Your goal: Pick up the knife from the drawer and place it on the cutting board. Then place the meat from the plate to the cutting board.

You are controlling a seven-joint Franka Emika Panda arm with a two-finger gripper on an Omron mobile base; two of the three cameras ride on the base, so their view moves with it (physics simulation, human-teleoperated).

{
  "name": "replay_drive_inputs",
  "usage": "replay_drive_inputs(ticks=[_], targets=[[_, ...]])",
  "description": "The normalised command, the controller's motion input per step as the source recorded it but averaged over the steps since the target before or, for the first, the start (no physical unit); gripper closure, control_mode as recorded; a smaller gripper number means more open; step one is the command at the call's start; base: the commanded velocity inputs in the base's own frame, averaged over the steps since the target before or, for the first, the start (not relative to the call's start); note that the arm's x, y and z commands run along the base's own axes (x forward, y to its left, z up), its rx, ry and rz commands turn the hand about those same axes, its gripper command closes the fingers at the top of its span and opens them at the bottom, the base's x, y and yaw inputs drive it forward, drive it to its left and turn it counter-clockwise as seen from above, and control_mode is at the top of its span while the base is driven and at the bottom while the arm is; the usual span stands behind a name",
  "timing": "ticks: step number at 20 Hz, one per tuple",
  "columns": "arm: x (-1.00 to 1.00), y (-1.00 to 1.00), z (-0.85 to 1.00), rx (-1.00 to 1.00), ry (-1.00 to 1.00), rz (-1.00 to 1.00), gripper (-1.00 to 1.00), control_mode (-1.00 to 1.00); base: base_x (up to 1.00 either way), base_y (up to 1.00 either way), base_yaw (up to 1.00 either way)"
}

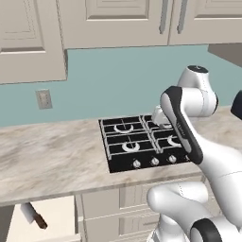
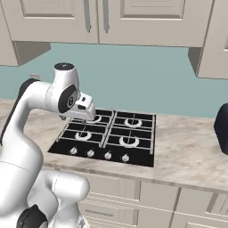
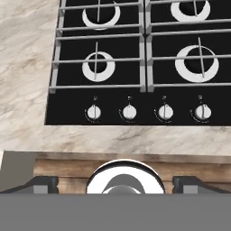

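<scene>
We are looking at the opening step: the knife [image 1: 32, 213] is lying inside the open drawer [image 1: 56, 222], below the counter and well to the left of the cooktop [image 1: 142, 142], not yet picked up. The gripper [image 3: 115, 182] is hovering above the cooktop with its jaws spread wide, holding nothing. We are judging that the next move calls for swinging the arm left and down into the drawer. The marbled counter [image 1: 47, 156] is running along a teal wall [image 1: 118, 80], with cream cabinets [image 1: 113, 21] hanging above the cooktop
</scene>
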Motion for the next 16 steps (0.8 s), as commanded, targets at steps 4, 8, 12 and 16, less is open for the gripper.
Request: replay_drive_inputs(ticks=[4,8,12,16], targets=[[0.0,0.0,0.0,0.0,0.0,0.0,-1.0,1.0,0.38,-0.08,0.0],[0.0,0.0,0.0,0.0,0.0,0.0,-1.0,1.0,0.26,-0.07,0.0],[0.0,0.0,0.0,0.0,0.0,0.0,-1.0,1.0,0.28,-0.01,0.0],[0.0,0.0,0.0,0.0,0.0,0.0,-1.0,1.0,0.18,-0.01,0.0]])
